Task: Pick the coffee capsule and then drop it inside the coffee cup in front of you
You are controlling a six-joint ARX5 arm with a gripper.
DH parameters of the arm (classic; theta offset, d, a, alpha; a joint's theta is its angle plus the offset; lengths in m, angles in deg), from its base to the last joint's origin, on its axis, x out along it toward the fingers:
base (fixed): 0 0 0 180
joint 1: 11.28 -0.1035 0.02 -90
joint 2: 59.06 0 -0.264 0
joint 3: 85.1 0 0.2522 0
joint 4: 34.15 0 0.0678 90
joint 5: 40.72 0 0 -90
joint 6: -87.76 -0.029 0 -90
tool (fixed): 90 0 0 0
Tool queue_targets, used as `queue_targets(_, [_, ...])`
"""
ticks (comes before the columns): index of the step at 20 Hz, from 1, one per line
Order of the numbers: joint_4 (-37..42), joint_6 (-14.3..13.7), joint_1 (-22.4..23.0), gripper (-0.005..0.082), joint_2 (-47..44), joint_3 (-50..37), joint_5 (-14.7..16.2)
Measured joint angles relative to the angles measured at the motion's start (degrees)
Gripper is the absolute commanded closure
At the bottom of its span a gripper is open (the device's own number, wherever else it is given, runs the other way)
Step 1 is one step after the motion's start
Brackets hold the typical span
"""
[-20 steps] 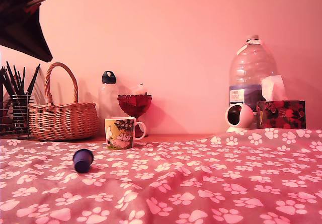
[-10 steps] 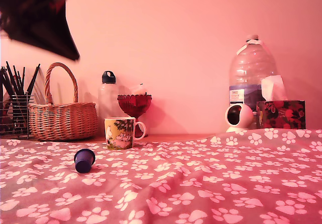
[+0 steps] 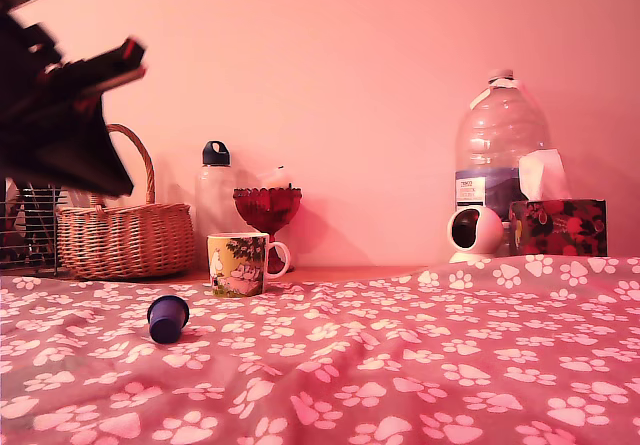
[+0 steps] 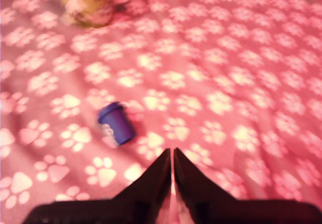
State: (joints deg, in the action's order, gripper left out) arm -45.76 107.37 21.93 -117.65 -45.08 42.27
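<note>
The hand (image 4: 172,169) was seen empty, fingers nearly together, above the paw-print blanket (image 4: 241,83). The capsule (image 4: 116,123) lay unpicked near the cup (image 4: 90,2); opening and lowering over it seemed needed next.

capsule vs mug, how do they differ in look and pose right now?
Colour: the capsule is plain dark blue; the mug is yellow-green print with a white rim and handle.
Size: the capsule is clearly smaller than the mug.
Pose: the capsule lies tipped on its side; the mug stands upright.
Shared: both rest on the paw-print cloth, neither held by the gripper.
</note>
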Motion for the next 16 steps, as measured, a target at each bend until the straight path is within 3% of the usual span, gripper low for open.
queue_targets(1, [1.25,1.03,0.24,0.0235,0.0,-1.03,-0.66])
queue_targets(2, [1.29,2.47,0.44,0.0215,0.0,-1.6,-1.97])
queue_targets(5, [2.91,3.04,0.9,0.0215,0.0,-1.79,-5.66])
queue_targets(16, [3.58,3.17,0.9,0.0215,0.0,-1.79,-9.73])
